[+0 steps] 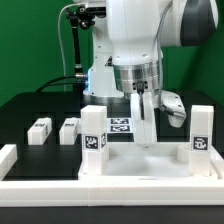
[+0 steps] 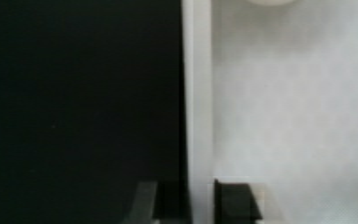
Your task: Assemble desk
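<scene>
**Exterior view**
- Item 1: large white plastic rectangular tabletop (image 1: 150,160). We log it at 6 o'clock, lying flat on the black table (image 1: 30,105), just behind the long low white border rail (image 1: 110,190).
- Item 2: 2 short white square plastic legs standing upright on the tabletop, each tagged. These are the 7 o'clock leg (image 1: 93,138) and the 4 o'clock leg (image 1: 201,132).
- Item 3: 2 more legs lying at 9 o'clock, side by side and apart from the tabletop. These are the outer loose leg (image 1: 40,130) and the inner loose leg (image 1: 68,129).
- Item 4: marker board (image 1: 120,125), at centre behind the tabletop.
- Item 5: gripper (image 1: 146,138). It hangs from 12 o'clock, pointing down at the tabletop's far edge between the 2 upright legs.

**Wrist view**
- Item 6: raised rim (image 2: 197,100) of the tabletop, running between 2 dark fingertips (image 2: 238,205).
- Item 7: round corner socket (image 2: 265,3), partly in frame.
- The claw straddles the rim. It pinches it.
</scene>
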{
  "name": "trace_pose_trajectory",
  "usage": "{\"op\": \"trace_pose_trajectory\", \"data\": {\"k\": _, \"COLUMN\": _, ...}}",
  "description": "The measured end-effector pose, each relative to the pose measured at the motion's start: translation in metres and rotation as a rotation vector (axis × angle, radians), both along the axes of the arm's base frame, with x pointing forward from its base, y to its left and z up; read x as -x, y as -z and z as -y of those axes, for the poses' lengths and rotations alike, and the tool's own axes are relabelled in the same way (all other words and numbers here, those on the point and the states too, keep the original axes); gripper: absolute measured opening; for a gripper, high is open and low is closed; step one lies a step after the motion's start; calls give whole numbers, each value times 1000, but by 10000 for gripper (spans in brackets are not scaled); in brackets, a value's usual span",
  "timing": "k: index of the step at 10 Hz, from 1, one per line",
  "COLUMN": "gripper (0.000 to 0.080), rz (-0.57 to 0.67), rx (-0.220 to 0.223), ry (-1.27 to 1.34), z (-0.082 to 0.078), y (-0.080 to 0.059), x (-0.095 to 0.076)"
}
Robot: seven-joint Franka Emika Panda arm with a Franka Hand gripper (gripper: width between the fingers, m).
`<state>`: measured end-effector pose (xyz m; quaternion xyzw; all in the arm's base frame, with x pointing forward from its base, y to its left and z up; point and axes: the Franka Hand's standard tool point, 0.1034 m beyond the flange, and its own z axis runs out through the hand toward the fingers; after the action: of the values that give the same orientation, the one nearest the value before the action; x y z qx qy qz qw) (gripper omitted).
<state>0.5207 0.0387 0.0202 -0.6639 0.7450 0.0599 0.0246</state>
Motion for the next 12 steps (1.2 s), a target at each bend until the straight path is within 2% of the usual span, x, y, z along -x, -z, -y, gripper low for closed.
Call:
{"op": "trace_pose_trajectory", "data": {"k": 2, "gripper": 61, "rz": 7, "rx": -17, "ry": -130, "z": 3, "y": -3, "x": 1}}
{"op": "trace_pose_trajectory", "data": {"k": 5, "gripper": 61, "rz": 32, "rx": -35, "ry": -343, "z": 34, "y": -6, "x": 21}}
{"op": "trace_pose_trajectory", "data": {"k": 7, "gripper": 61, "rz": 42, "rx": -53, "ry": -554, "z": 48, "y": 1, "x": 31}}
{"op": "trace_pose_trajectory", "data": {"k": 11, "gripper": 61, "rz": 56, "rx": -66, "ry": -733, "z": 57, "y": 1, "x": 33}}
{"op": "trace_pose_trajectory", "data": {"k": 12, "gripper": 61, "rz": 59, "rx": -82, "ry": -905, "z": 69, "y": 0, "x": 31}}
